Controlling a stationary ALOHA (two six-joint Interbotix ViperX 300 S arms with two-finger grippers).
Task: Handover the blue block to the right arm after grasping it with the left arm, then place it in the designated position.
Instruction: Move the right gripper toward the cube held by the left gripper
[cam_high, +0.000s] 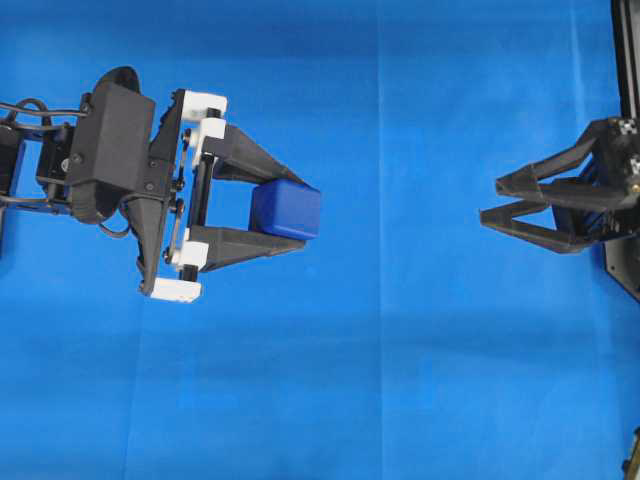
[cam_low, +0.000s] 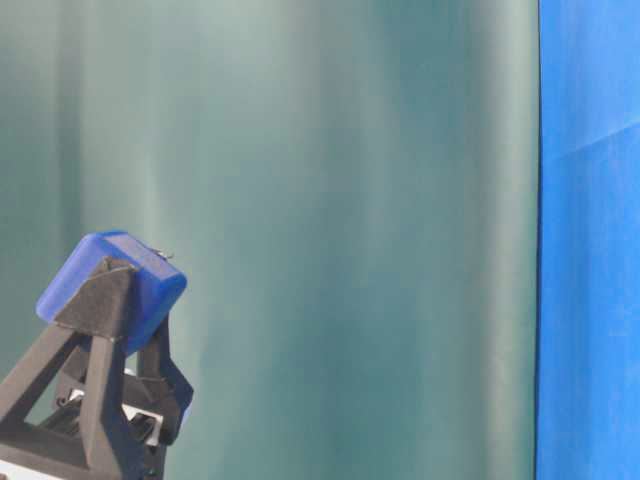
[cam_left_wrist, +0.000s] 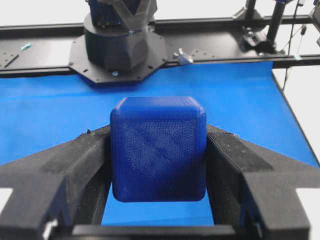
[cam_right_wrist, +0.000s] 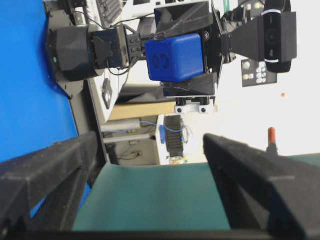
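Blue block (cam_high: 286, 209), small dark-blue rounded cube: overhead, clamped in white-bracketed left tool (cam_high: 283, 211) above the tabletop; all-black right tool (cam_high: 500, 203) spread, well apart. Left wrist view: block square-on. Step: handover; next, approach.
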